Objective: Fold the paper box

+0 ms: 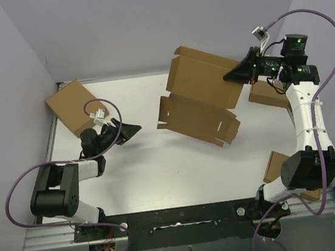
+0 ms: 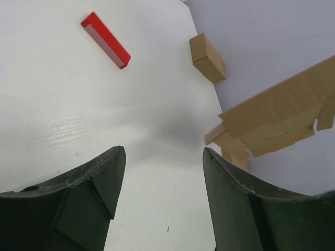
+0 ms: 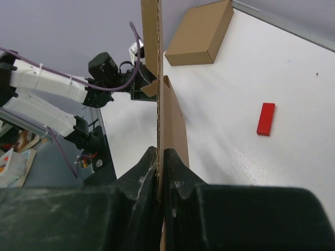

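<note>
**Spotter:** Cardboard first. Your blank (image 1: 201,97) is up over the table (image 1: 161,175), tilted, with its flaps hanging loose.

**Operator:** Which arm has it?

**Spotter:** Your right gripper (image 1: 230,76) does, at the blank's right edge. In the right wrist view the fingers (image 3: 141,178) are pressed together on the sheet, which runs edge-on between them.

**Operator:** Is any of it touching the table?

**Spotter:** You can see its shadow below it, and most of it is clearly lifted. I cannot tell whether its lowest corner touches.

**Operator:** And my left side?

**Spotter:** Your left gripper (image 1: 132,130) is left of the blank and apart from it. Its fingers (image 2: 112,172) stand spread, with only bare table between them.

**Operator:** What else is around the blank?

**Spotter:** A closed box (image 1: 73,106) sits well to its left. Two more boxes (image 1: 268,95) lie to its right, by your right arm. A red block (image 2: 105,40) lies flat on the table. It shows only in your wrist views, so I cannot tell how near the blank it is.
</note>
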`<act>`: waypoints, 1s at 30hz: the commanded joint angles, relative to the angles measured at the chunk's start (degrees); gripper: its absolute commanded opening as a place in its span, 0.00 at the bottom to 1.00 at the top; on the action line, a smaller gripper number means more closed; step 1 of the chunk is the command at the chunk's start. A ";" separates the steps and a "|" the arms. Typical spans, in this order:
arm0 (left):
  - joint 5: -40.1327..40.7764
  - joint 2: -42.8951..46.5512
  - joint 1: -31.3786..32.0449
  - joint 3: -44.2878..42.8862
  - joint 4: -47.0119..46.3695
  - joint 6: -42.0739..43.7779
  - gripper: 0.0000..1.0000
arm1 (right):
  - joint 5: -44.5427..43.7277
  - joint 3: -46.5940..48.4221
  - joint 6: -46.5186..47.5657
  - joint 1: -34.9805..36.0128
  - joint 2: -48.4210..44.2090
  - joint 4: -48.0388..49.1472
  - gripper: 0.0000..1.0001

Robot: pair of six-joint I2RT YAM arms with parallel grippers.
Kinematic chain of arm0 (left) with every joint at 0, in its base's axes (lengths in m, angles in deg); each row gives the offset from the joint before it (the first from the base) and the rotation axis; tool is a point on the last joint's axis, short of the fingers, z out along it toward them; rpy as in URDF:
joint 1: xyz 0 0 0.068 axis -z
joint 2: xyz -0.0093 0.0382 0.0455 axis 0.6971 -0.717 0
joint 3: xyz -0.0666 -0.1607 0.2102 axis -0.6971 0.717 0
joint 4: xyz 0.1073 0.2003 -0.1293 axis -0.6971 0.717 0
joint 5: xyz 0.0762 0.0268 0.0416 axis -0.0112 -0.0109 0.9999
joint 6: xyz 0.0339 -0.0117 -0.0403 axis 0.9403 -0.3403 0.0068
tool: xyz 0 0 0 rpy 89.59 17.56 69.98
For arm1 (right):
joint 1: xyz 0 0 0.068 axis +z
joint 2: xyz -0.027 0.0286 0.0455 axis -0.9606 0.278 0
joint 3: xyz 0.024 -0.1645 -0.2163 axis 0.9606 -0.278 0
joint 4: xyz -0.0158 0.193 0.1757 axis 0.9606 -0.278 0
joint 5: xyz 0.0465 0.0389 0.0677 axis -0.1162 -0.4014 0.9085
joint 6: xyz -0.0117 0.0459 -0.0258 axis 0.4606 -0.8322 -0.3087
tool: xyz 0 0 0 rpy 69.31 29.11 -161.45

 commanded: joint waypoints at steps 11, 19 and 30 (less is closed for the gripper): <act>8.14 -8.53 4.39 -4.35 -15.07 -10.68 0.57 | 6.91 0.97 -49.91 -1.68 1.03 48.48 0.00; 10.79 -13.84 7.61 -7.99 -24.62 -17.28 0.55 | 6.23 -2.88 -75.82 -4.34 2.40 80.19 0.00; 13.35 -14.83 7.86 -8.98 -32.42 -25.16 0.55 | 5.81 -3.26 -76.95 -4.51 1.96 81.31 0.00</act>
